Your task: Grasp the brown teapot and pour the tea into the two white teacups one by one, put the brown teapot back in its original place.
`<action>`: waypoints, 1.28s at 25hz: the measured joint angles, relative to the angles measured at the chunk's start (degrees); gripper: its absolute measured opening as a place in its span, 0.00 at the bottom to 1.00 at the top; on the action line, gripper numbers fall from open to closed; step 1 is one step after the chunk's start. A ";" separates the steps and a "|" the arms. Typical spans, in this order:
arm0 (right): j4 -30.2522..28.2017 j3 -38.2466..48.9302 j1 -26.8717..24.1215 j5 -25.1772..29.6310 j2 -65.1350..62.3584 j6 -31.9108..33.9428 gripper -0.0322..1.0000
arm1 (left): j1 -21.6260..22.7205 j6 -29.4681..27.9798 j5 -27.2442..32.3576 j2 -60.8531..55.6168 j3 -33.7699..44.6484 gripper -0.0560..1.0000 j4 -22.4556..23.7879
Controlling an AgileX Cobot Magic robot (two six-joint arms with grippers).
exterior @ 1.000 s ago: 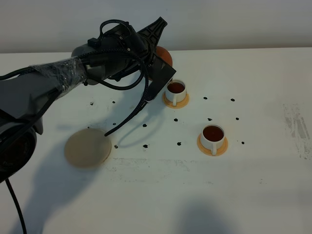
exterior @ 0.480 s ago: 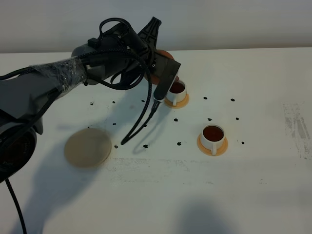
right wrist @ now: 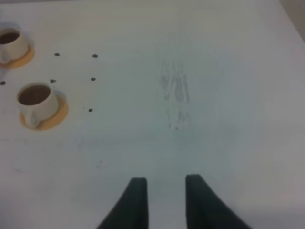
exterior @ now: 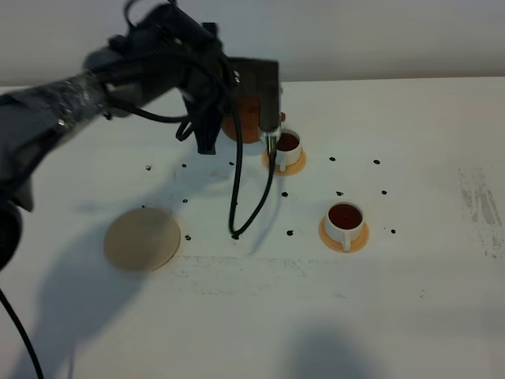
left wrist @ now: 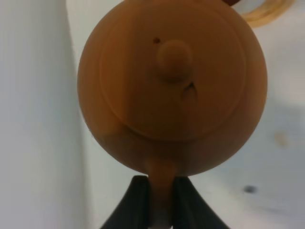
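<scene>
left hand grips brown teapot by its handle.

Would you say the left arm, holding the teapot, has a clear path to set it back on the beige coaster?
Probably yes. The beige coaster lies bare, with open table between it and the brown teapot gripped by the left fingers; both teacups sit on the other side.

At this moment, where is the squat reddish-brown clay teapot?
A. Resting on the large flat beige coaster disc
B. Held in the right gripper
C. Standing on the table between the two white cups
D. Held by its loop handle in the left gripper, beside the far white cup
D: the left gripper pinches the reddish-brown clay teapot by its handle near the far white cup, while the beige coaster disc lies bare.
</scene>
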 joint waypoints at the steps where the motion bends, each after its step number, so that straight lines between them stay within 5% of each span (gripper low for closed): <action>1: 0.00 0.00 0.00 0.00 0.00 0.00 0.25 | 0.64 -2.05 1.10 -0.30 0.00 0.14 -2.04; 6: 0.00 0.00 0.00 0.00 0.00 0.00 0.24 | 3.76 -15.15 5.59 -0.53 0.00 0.14 -11.30; 12: 0.00 0.00 0.00 0.00 0.00 0.00 0.24 | 6.10 -26.55 7.09 -0.53 0.00 0.14 -13.23; 18: 0.00 0.00 0.00 0.00 0.00 0.00 0.24 | 6.56 -29.50 6.49 2.23 0.00 0.14 -17.09; 32: 0.00 0.00 0.00 0.00 0.00 0.00 0.24 | 6.66 -30.08 3.73 5.81 0.12 0.14 -17.83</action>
